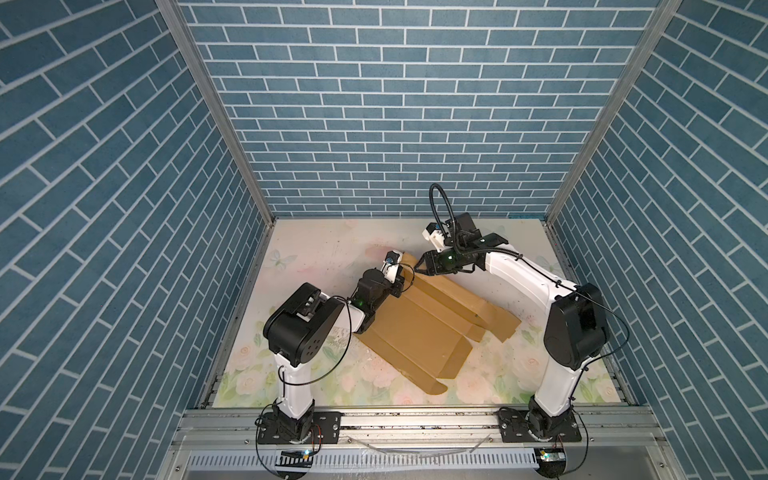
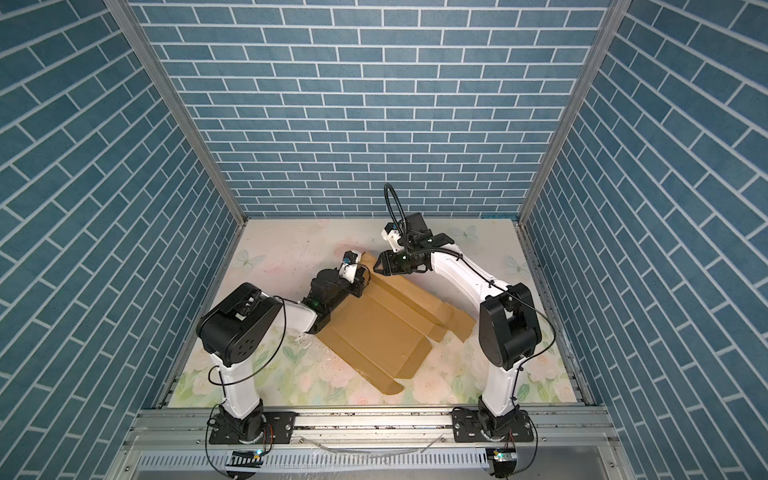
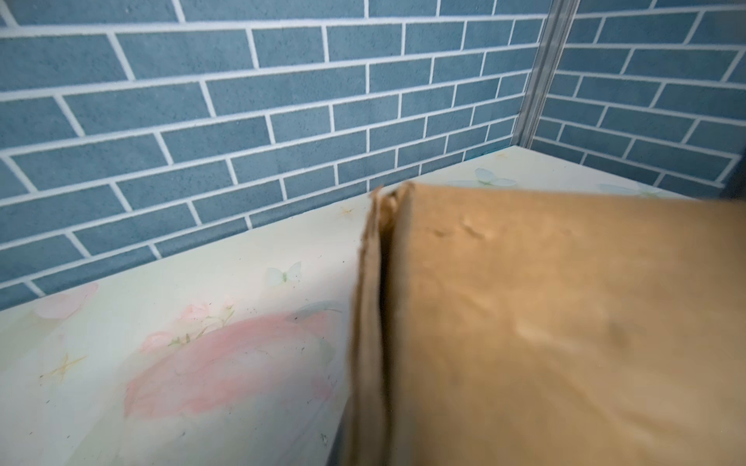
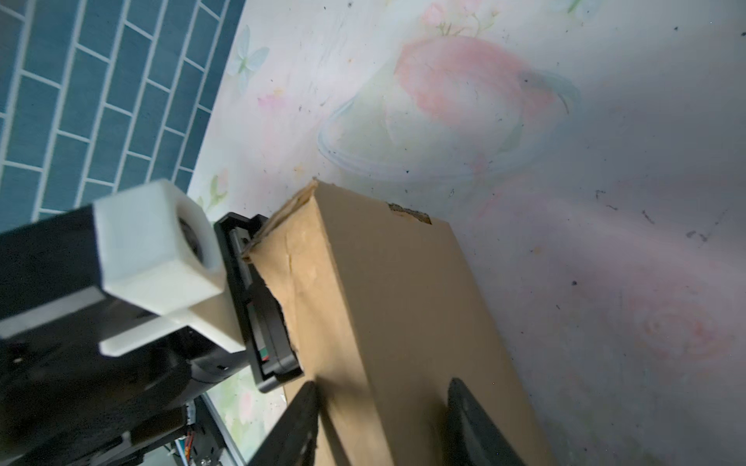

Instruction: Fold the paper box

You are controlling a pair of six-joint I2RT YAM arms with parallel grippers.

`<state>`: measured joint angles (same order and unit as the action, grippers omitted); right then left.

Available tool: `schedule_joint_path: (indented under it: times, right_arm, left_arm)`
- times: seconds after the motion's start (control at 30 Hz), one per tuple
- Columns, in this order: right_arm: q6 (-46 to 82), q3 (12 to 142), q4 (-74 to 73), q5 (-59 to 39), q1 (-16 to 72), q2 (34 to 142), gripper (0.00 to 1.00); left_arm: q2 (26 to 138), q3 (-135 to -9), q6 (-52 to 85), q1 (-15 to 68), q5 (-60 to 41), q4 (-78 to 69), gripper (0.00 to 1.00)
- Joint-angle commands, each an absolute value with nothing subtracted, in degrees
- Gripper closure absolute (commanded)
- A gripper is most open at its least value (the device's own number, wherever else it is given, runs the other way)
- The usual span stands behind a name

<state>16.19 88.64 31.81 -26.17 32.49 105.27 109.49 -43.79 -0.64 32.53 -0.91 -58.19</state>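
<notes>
The paper box (image 1: pixel 415 332) is a tan cardboard blank lying slantwise in mid-table in both top views (image 2: pixel 378 332), with one long wall folded up at its far side. My left gripper (image 1: pixel 398 279) is shut on the far-left corner of that wall. In the right wrist view its black jaw clamps the torn cardboard edge (image 4: pixel 262 242). In the left wrist view the cardboard (image 3: pixel 565 322) fills the near field and hides the fingers. My right gripper (image 4: pixel 387 419) stands open astride the raised wall's ridge, one finger (image 4: pixel 309 415) against its shaded face. It reaches in from the right (image 1: pixel 419 266).
The floral tabletop (image 1: pixel 316 249) is enclosed by blue brick-pattern walls (image 1: pixel 374 124) at the back and on both sides. An aluminium rail (image 1: pixel 415 424) with both arm bases runs along the front. The left wrist camera housing (image 4: pixel 157 250) sits close beside the right gripper.
</notes>
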Motion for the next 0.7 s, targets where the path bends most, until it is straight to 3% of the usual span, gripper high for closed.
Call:
schedule_joint_path:
  times: [0.0, 0.13, 0.2, 0.4, 0.53, 0.67]
  right_arm:
    - [12.93, 87.75, 34.60, -20.39, 32.82, 107.40, 0.53]
    - [12.43, 87.10, 34.16, -21.34, 32.78, 107.49, 0.56]
    - [12.06, 87.46, 34.45, -22.17, 32.79, 107.90, 0.57]
    - [11.96, 87.71, 34.45, -24.08, 32.80, 109.79, 0.61]
    - [11.51, 87.63, 34.54, -24.49, 32.81, 110.04, 0.62]
    - [10.83, 87.89, 35.17, -24.57, 32.78, 110.13, 0.63]
  left_arm:
    - [108.09, -45.89, 0.00, 33.31, 3.48, -55.48, 1.00]
    - [107.38, -47.67, -0.13, 33.32, 6.17, -49.76, 0.96]
    - [107.30, -48.51, -0.39, 33.31, 8.70, -47.67, 1.00]
    - [107.40, -48.98, 0.44, 33.75, 11.52, -47.06, 1.00]
    - [106.38, -47.26, 0.00, 33.62, 11.01, -48.25, 0.81]
    - [105.50, -46.46, -0.04, 32.80, 8.95, -48.20, 0.72]
